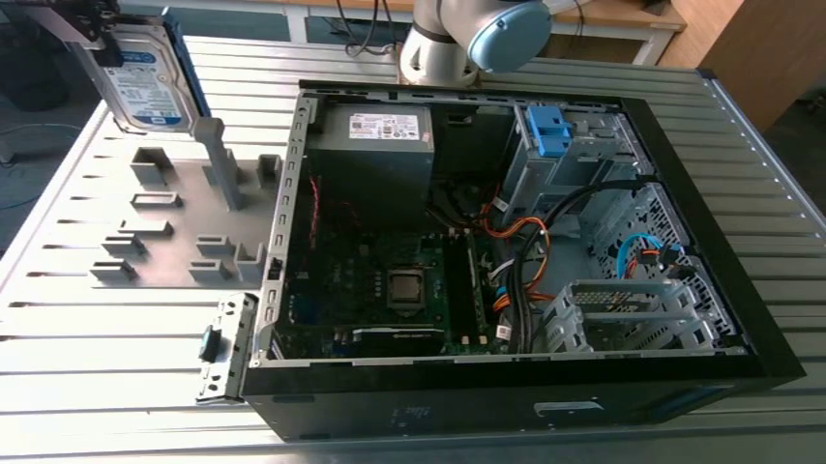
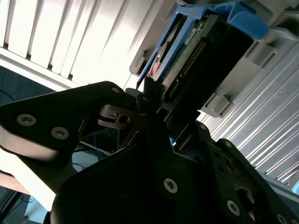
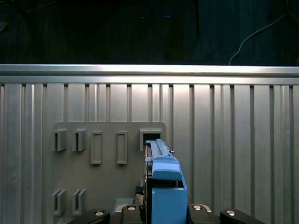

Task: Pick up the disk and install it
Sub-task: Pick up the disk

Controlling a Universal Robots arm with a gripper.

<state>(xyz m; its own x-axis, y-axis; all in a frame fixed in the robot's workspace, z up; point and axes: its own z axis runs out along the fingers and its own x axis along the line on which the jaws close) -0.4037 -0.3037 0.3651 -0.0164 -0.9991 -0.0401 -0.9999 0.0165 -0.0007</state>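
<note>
The disk (image 1: 145,82), a silver hard drive with a white-and-blue label and a blue bracket, hangs upright at the exterior view's far left, above the grey holder plate (image 1: 168,232). My gripper (image 1: 106,41) is shut on its upper end. In the second wrist view the disk (image 2: 196,51) shows edge-on, with the gripper (image 2: 152,95) clamped on its near end. The first wrist view shows the disk's blue bracket (image 3: 163,184) lifted clear of an empty slot (image 3: 150,136) in the plate.
An open black computer case (image 1: 722,290) lies on the ribbed metal table (image 1: 116,338), at the exterior view's right. Inside are a grey metal box (image 1: 377,145), a drive bay with a light-blue clip (image 1: 548,130), the motherboard and cables. The arm's base (image 1: 439,48) stands behind the case.
</note>
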